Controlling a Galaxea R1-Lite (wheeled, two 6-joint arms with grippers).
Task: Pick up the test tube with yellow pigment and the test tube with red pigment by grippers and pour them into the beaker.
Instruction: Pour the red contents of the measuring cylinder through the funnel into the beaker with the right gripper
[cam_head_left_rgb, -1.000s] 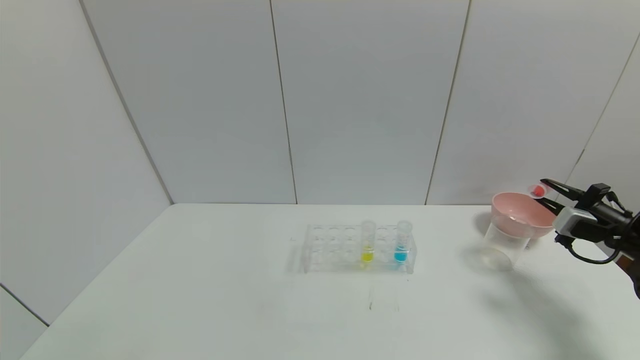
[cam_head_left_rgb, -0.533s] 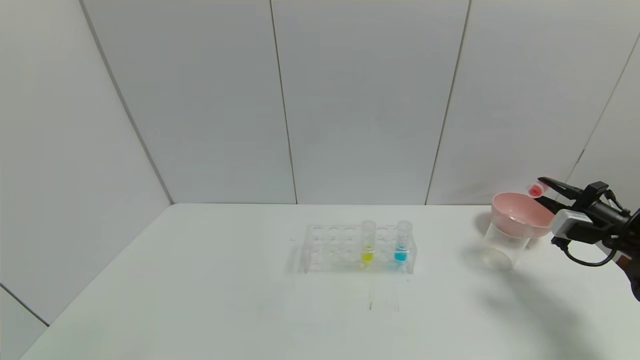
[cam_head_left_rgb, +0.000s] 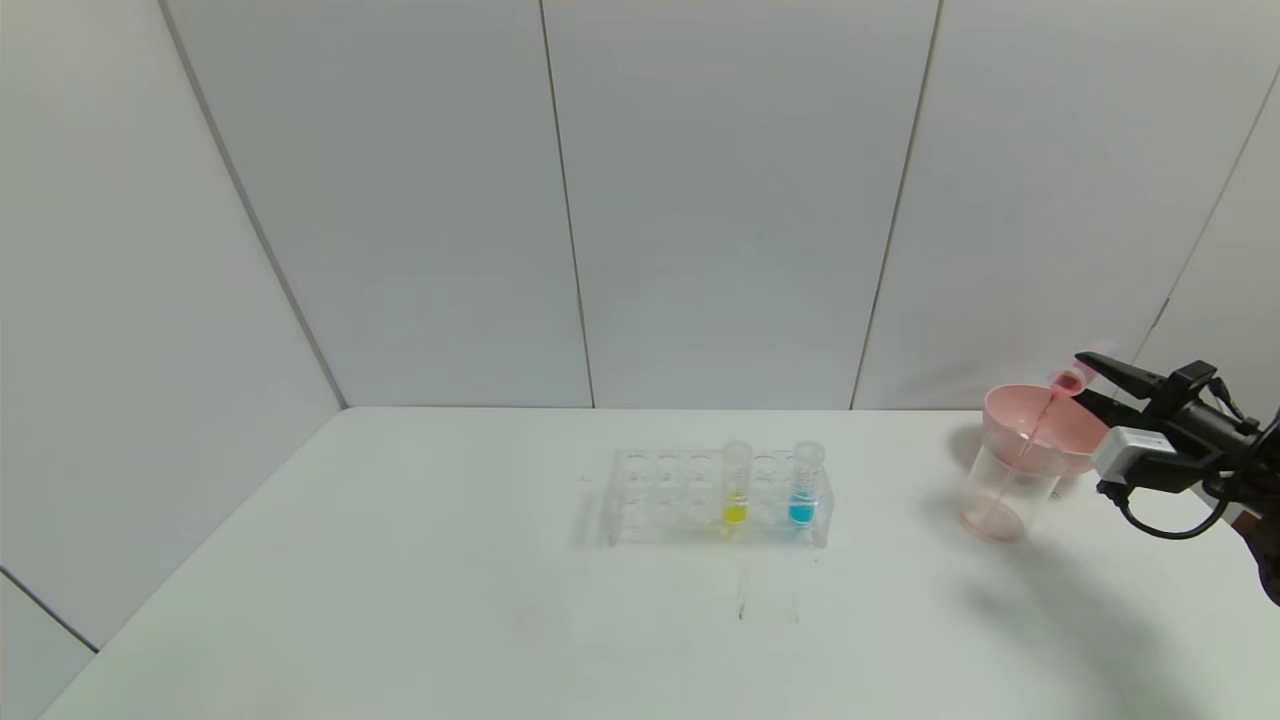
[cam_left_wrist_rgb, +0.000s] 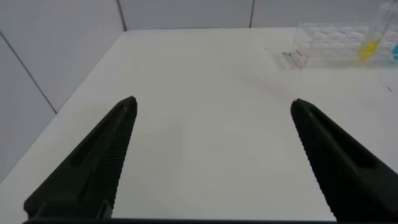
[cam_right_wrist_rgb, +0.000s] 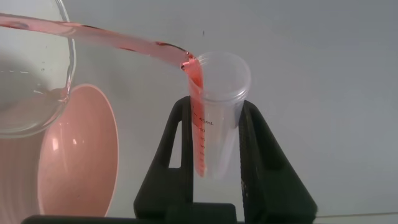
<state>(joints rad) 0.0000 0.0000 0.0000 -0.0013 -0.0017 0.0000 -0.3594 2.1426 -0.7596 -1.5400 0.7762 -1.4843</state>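
Observation:
My right gripper (cam_head_left_rgb: 1085, 380) is shut on the test tube with red pigment (cam_head_left_rgb: 1071, 380) and holds it tilted over the beaker that stands in front of the pink bowl (cam_head_left_rgb: 1045, 428). A thin red stream runs from the tube's mouth down into the beaker, and red liquid pools at its bottom. In the right wrist view the tube (cam_right_wrist_rgb: 225, 71) sits between the fingers (cam_right_wrist_rgb: 176, 146) of the right gripper (cam_right_wrist_rgb: 216, 111). The test tube with yellow pigment (cam_head_left_rgb: 736, 488) stands upright in the clear rack (cam_head_left_rgb: 665, 495). My left gripper (cam_left_wrist_rgb: 213, 101) is open and empty above the table.
A blue-liquid tube (cam_head_left_rgb: 804, 487) stands in the rack to the right of the yellow one. The left wrist view shows the rack (cam_left_wrist_rgb: 326, 43) and the yellow tube (cam_left_wrist_rgb: 372, 46) far off. The wall panels stand close behind the beaker.
The right gripper has tipped the red tube further. Red liquid now streams into the beaker, which held none before.

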